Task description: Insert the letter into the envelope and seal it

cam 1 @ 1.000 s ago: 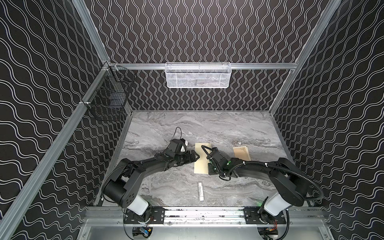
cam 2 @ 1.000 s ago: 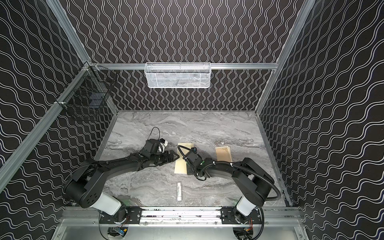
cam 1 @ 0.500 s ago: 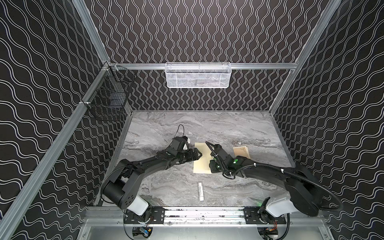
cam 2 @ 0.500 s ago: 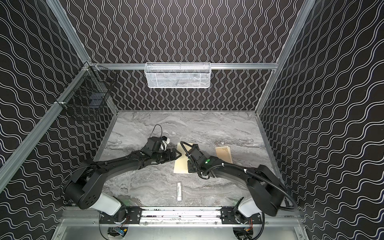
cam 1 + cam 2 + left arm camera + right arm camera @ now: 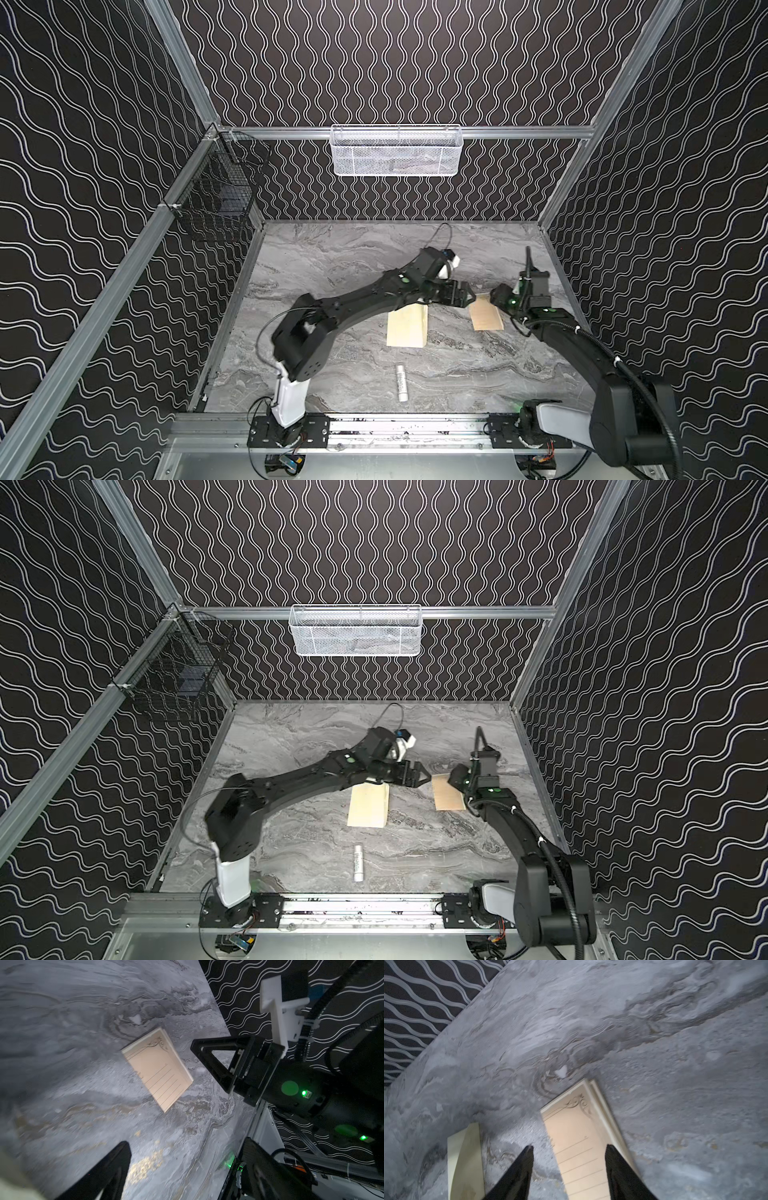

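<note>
Letter (image 5: 485, 313): lay flat, right of envelope (image 5: 407, 330), apart.
Left gripper (image 5: 467, 297): arm stretched over envelope's far end; jaws wide, empty.
Right gripper (image 5: 569, 1148): low over letter; jaws parted, empty.

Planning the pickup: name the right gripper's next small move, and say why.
Probably move the right gripper away to the right, clear of the folded letter, as the left gripper comes over it: the jaws hang open above it, and it lies unheld on the table, outside the envelope.
</note>
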